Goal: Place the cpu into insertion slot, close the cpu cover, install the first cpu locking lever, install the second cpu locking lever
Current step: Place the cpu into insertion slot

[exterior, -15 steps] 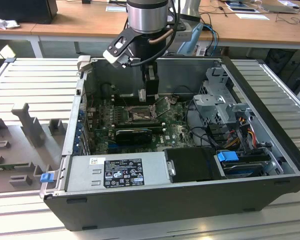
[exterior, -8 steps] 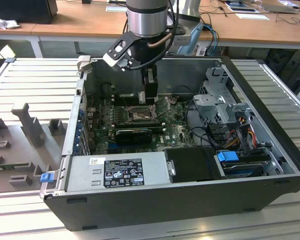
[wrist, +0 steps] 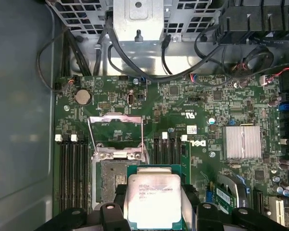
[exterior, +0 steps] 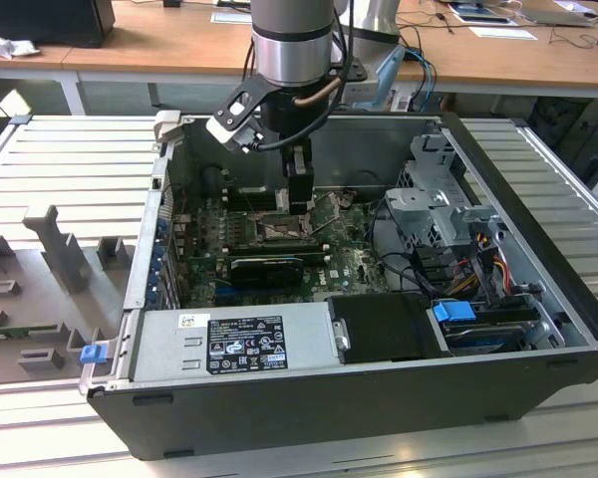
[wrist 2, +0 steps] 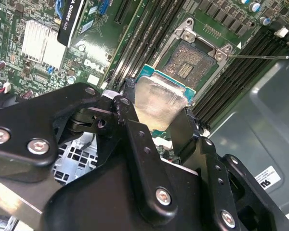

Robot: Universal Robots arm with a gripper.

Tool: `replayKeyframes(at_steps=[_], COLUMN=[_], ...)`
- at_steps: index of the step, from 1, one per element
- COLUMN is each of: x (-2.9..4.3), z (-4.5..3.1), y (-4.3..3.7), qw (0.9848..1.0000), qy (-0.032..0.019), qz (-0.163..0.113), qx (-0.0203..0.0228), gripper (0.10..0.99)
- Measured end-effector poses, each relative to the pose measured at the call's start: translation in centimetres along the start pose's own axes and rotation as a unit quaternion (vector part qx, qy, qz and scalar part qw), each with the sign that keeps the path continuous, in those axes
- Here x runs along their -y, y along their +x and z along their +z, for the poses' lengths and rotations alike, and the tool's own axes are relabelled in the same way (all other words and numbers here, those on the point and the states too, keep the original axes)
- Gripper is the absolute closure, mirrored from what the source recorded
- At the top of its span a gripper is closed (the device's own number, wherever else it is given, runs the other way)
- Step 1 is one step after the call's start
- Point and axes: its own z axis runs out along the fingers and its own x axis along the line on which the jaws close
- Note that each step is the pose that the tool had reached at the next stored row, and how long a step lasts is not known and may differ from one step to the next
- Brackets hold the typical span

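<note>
Exterior view, left to right: grey fixture blocks (exterior: pixel 55 249); open computer case (exterior: pixel 279 408); gripper (exterior: pixel 297 199) reaching down inside it over the motherboard (exterior: pixel 349 264); drive cage (exterior: pixel 434 199) toward the exterior view's right.

Grip: black fingers (wrist 2: pixel 135 137) clenched on opposite edges of the cpu (wrist: pixel 154 199), silvery top up.

Position: cpu held partly over the insertion slot (wrist: pixel 107 180), offset to one side and not seated. Whether it touches the rim cannot be told.

Cpu cover (wrist: pixel 114 117): raised open, board visible through its window.

Progress, as judged: first step in hand, none finished. Seating the chip, closing the cover and both levers remain.

View differences: second wrist view gives the slot's bare contact field (wrist 2: pixel 190 62) and a thin lever rod (wrist 2: pixel 260 57) standing clear of the socket. First wrist view gives the upright cover and the chip's sideways offset. Exterior view gives the arm's place in the case.
</note>
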Motion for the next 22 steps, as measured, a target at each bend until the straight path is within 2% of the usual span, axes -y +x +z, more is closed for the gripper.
replayKeyframes(at_steps=[4, 22], x=[0.05, 0.19], z=[0.56, 2.25], y=[-0.01, -0.05], qw=[1.0, 1.0], qy=[0.0, 0.0], qz=[0.0, 0.0], qx=[0.0, 0.0], gripper=[0.561, 0.561])
